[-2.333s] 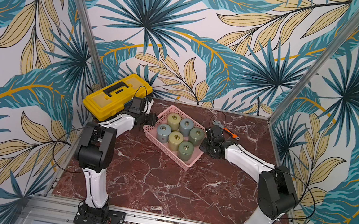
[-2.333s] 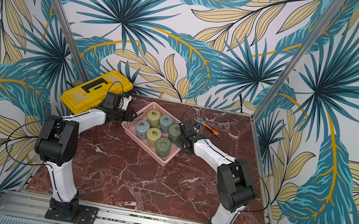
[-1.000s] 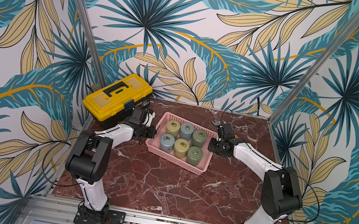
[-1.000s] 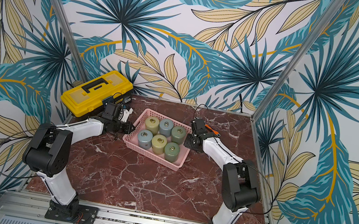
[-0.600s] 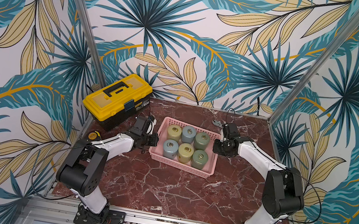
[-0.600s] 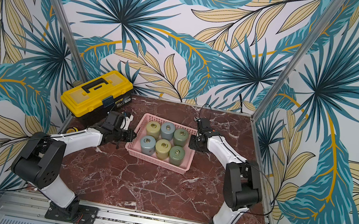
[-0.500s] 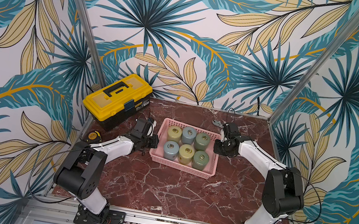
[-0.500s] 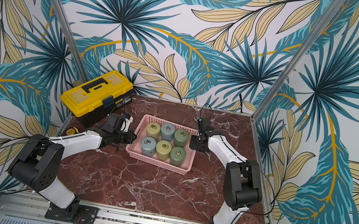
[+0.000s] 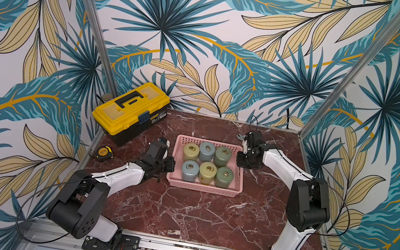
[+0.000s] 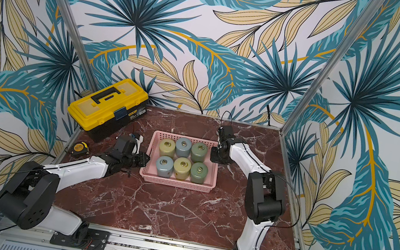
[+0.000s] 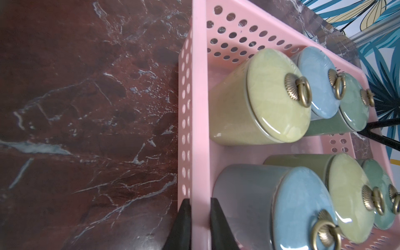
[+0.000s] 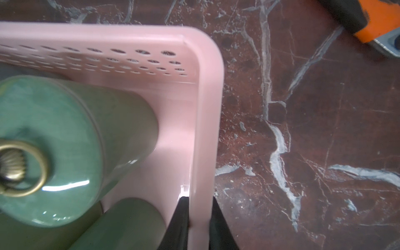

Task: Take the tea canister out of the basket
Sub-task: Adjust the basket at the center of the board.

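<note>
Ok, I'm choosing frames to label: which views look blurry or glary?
Right wrist view: nearest green canister soft, glare streak on its lid. Left wrist view: mostly sharp, small highlights on the yellow-green canister. Both top views: evenly lit, basket crisp.

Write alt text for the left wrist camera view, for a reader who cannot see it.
The left gripper is shut on one wall of a pink perforated plastic basket. Inside stand six glazed lidded canisters with brass ring pulls, in yellow-green, blue and green, in two rows of three. A dark red marble tabletop shows beside the basket.
</note>
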You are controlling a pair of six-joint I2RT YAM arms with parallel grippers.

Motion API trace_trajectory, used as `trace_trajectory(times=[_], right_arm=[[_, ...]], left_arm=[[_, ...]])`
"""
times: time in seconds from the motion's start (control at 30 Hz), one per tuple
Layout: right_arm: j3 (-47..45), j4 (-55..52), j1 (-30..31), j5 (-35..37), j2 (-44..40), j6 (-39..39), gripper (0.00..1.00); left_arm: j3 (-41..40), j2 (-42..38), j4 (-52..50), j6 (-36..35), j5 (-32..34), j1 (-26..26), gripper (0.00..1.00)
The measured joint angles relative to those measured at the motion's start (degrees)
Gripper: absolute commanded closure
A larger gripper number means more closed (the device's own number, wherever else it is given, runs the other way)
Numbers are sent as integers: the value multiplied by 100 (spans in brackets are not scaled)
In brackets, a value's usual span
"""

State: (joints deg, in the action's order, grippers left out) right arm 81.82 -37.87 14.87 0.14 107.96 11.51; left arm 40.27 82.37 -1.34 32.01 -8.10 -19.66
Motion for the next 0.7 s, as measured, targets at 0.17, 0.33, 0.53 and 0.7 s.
trace_trajectory(times=[0.17, 0.33, 0.53, 0.7], right_arm=[[122, -90, 0, -22, 81, 0, 83], [127, -76, 0, 2, 83, -96, 66], [105, 15, -35, 109, 76, -258, 37], [-87, 33, -33, 164, -168, -275, 24]], left_arm=[[0, 0, -11, 48, 44, -7, 98], [0, 0, 7, -4, 85, -13, 71], [7, -216, 151, -195, 157, -9, 47], [26, -468, 129, -289, 286, 20, 17]])
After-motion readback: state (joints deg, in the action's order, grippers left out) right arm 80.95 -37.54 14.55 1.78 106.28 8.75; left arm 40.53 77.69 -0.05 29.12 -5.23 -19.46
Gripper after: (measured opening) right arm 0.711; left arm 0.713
